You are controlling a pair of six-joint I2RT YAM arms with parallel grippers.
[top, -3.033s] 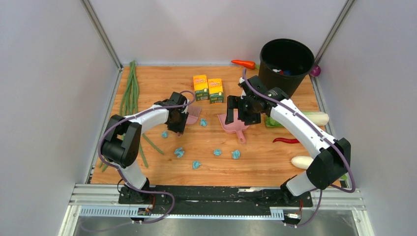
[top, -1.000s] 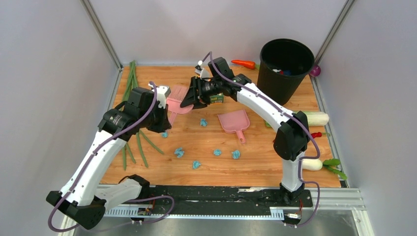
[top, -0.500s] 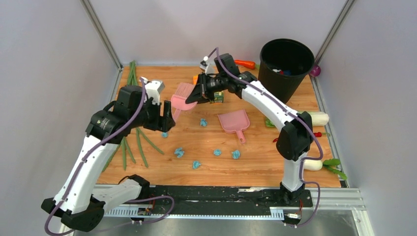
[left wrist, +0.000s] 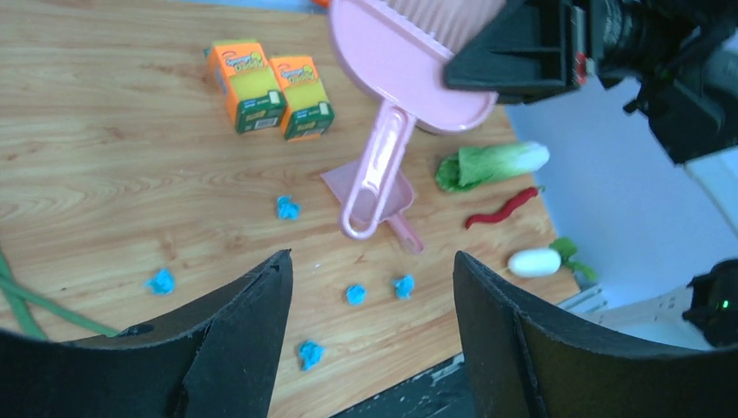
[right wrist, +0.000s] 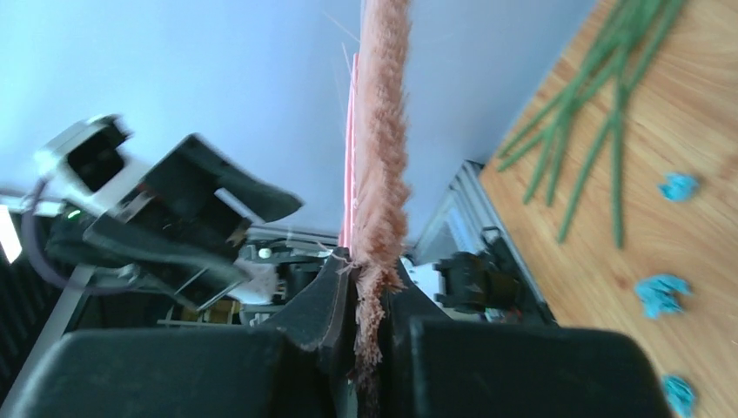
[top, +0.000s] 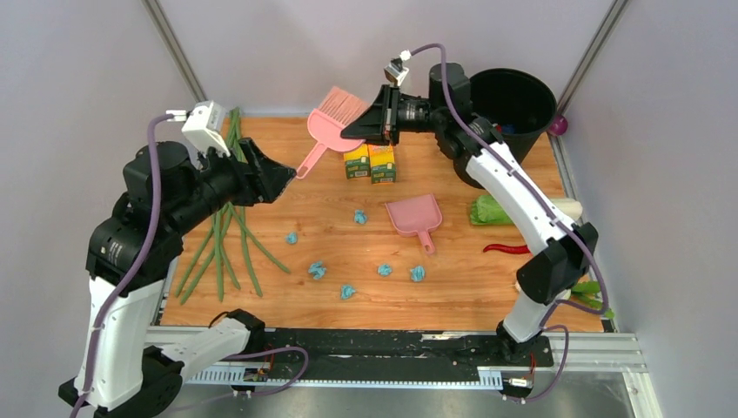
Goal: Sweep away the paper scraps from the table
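Several light-blue paper scraps (top: 317, 270) lie across the middle of the wooden table (top: 487, 300); the left wrist view shows them too (left wrist: 355, 294). A pink brush (top: 333, 111) hangs in the air above the table's back. My right gripper (top: 355, 131) is shut on its bristles (right wrist: 383, 131), with the handle slanting down to the left. My left gripper (top: 277, 178) is open and empty, raised just left of the handle's tip. The pink dustpan (top: 413, 213) lies flat on the table with no gripper on it.
A black bin (top: 507, 104) stands at the back right. Two yellow-orange boxes (top: 370, 161) sit under the brush. Green beans (top: 222, 235) lie along the left edge. A carrot (top: 432, 113), a cabbage (top: 492, 209), a red chili (top: 506, 249) and a white radish (top: 540, 287) are on the right.
My left gripper opened, let go of the brush handle and drew back to the left. My right gripper closed on the bristles and lifted the brush up and back.
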